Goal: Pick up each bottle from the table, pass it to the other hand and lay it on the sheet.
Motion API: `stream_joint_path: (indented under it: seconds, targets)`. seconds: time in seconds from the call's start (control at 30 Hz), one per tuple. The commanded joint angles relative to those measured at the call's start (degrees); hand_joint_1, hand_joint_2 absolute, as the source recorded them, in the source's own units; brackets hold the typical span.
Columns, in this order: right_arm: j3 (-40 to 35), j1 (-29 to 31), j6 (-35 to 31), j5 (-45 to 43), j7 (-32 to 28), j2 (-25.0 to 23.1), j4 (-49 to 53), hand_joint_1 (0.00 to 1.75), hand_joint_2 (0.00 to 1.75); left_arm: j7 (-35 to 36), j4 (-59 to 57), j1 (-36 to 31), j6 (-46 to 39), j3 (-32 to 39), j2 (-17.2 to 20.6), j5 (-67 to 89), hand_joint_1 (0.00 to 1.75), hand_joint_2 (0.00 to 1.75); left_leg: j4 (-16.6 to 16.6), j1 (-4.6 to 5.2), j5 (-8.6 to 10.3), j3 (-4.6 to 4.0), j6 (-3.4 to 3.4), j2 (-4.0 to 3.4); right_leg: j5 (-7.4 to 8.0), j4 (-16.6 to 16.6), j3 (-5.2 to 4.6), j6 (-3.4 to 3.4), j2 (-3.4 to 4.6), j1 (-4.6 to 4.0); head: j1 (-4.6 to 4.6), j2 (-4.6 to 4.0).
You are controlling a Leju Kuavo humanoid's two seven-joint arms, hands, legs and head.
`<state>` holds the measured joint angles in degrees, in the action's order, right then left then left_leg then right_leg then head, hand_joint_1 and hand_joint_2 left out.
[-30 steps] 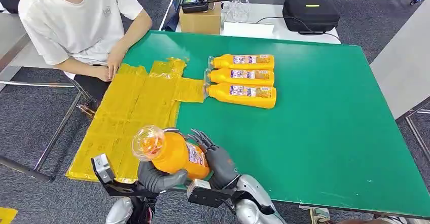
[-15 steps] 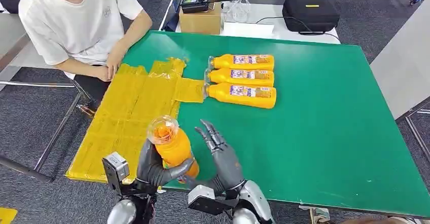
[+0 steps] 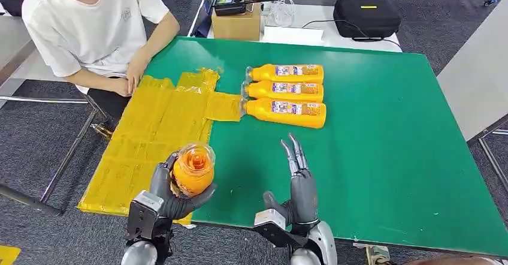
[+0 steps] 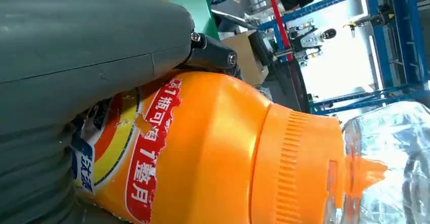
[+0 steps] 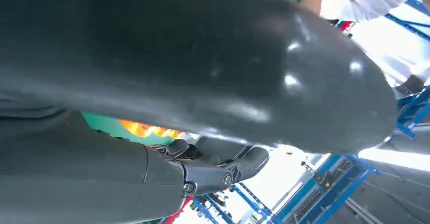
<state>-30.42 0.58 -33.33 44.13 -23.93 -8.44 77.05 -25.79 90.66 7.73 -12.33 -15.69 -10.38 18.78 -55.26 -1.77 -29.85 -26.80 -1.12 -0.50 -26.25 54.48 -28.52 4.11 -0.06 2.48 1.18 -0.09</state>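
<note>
My left hand (image 3: 171,196) grips an orange bottle (image 3: 193,170) upright above the table's near edge, its clear cap toward the camera. Close up in the left wrist view, the same bottle (image 4: 203,148) shows its red and white label with my left hand (image 4: 76,82) wrapped around its body. My right hand (image 3: 299,187) is apart from the bottle, to its right, fingers straight and holding nothing. The yellow sheet (image 3: 156,127) lies on the table's left part. Three more orange bottles (image 3: 286,91) lie side by side at mid-table.
A person in a white shirt (image 3: 90,25) sits at the far left corner, hands resting near the sheet. The green table (image 3: 371,151) stretches bare to the right. A cardboard box (image 3: 238,22) and a black case (image 3: 366,16) sit on another table behind.
My right hand has let go of the bottle and moved off to the right, fingers straightening. My left hand has taken the bottle and turned it more upright.
</note>
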Motion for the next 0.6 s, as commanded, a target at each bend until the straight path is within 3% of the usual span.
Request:
stream_joint_path:
  seconds: [0.03, 0.1, 0.23, 0.33, 0.37, 0.5, 0.53, 0.6]
  targets:
    - [2.01, 0.65, -0.17, -0.09, -0.21, 0.24, -0.27, 0.0, 0.0, 0.01, -0.79, -1.16, 0.14, 0.93, 1.39, 0.05, 1.75, 1.75, 0.07, -0.02, 0.0, 0.08, 0.1, 0.06, -0.01, -0.07, 0.09, -0.21, -0.03, -0.06, 0.0, 0.0]
    - [2.01, 0.65, -0.17, -0.09, -0.21, 0.24, -0.27, 0.0, 0.0, 0.01, -0.79, -1.16, 0.14, 0.93, 1.39, 0.05, 1.75, 1.75, 0.1, -0.04, -0.02, 0.13, 0.13, 0.05, -0.02, -0.09, 0.13, -0.27, -0.01, -0.09, 0.0, 0.0]
    - [6.19, -1.74, -3.32, -2.02, -1.85, -0.84, 1.3, 0.0, 0.0, 1.3, -0.5, -0.13, -7.89, 2.79, 3.1, 11.61, 1.75, 1.75, 0.1, -0.06, -0.03, 0.18, 0.16, 0.09, -0.03, -0.12, 0.19, -0.31, -0.04, -0.13, 0.0, 0.02]
    - [6.99, -2.76, -2.31, -2.0, -1.83, -0.23, 1.04, 0.0, 0.0, 5.87, -4.14, -0.9, -10.81, 4.97, 4.53, 22.04, 1.75, 1.75, 0.15, -0.03, 0.0, 0.19, 0.13, 0.04, 0.0, -0.15, 0.19, -0.25, 0.0, -0.08, 0.02, 0.0]
    - [6.9, -3.11, -1.44, -2.91, -2.22, -0.1, 1.23, 0.0, 1.75, 6.65, -6.58, -1.68, -10.82, 5.55, 4.85, 23.6, 1.75, 1.75, 0.14, 0.0, 0.02, 0.15, 0.09, 0.05, 0.0, -0.12, 0.15, -0.18, -0.03, -0.04, 0.0, 0.0]
    - [6.52, -3.43, 3.28, -7.42, -3.48, 0.0, 1.7, 0.0, 1.75, 10.35, -17.78, -6.49, -10.58, 5.4, 8.01, 35.25, 1.75, 1.75, 0.22, -0.01, 0.07, 0.22, 0.1, 0.13, 0.02, -0.18, 0.22, -0.25, -0.09, -0.06, 0.0, 0.0]
    - [7.19, -3.7, 4.49, -10.05, -3.62, -0.37, 1.79, 0.0, 1.75, 14.52, -23.42, -9.48, -6.79, 4.19, 9.85, 41.44, 1.59, 1.75, 0.25, -0.04, 0.07, 0.27, 0.15, 0.14, 0.04, -0.23, 0.28, -0.36, -0.09, -0.11, -0.02, 0.0]
    - [7.51, -3.87, 4.82, -10.92, -4.15, -0.23, 1.26, 0.0, 1.75, 13.84, -29.64, -12.99, -6.12, 4.59, 10.21, 41.73, 1.54, 1.75, 0.15, 0.03, 0.08, 0.14, 0.08, 0.18, 0.01, -0.11, 0.15, -0.17, -0.16, -0.01, 0.02, 0.0]
